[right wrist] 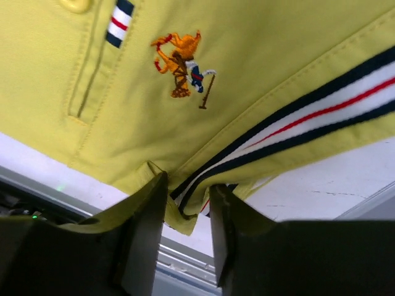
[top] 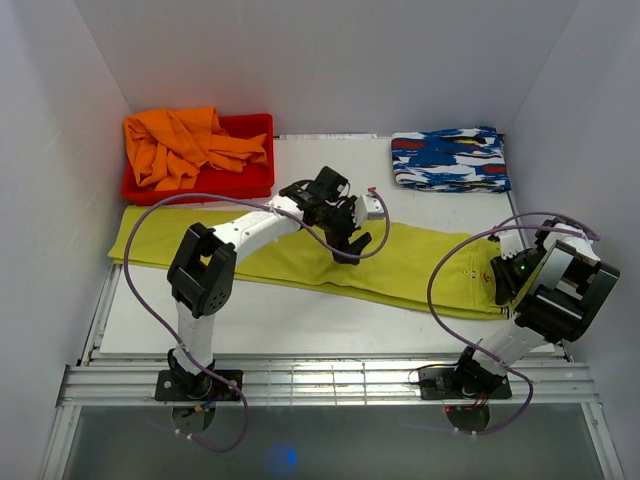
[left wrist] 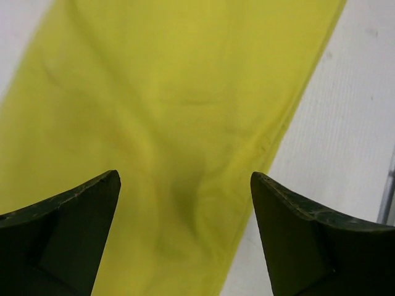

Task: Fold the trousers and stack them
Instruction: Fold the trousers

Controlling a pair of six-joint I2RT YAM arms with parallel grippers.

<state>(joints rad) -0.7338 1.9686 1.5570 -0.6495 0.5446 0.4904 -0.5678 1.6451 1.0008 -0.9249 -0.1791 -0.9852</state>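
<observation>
The yellow-green trousers (top: 300,255) lie stretched flat across the table from left to right, waistband at the right end. My left gripper (top: 352,243) hovers open over the middle of the trouser leg (left wrist: 185,123), jaws wide apart with nothing between them. My right gripper (top: 503,280) is opening around the striped waistband corner (right wrist: 185,197) at the trousers' right end. An embroidered logo (right wrist: 182,65) and a pocket slit show just above the jaws.
A red bin (top: 245,180) with an orange garment (top: 185,145) stands at the back left. A folded blue, white and red patterned cloth (top: 450,160) lies at the back right. White walls close in on both sides. A metal rail (top: 330,380) runs along the near table edge.
</observation>
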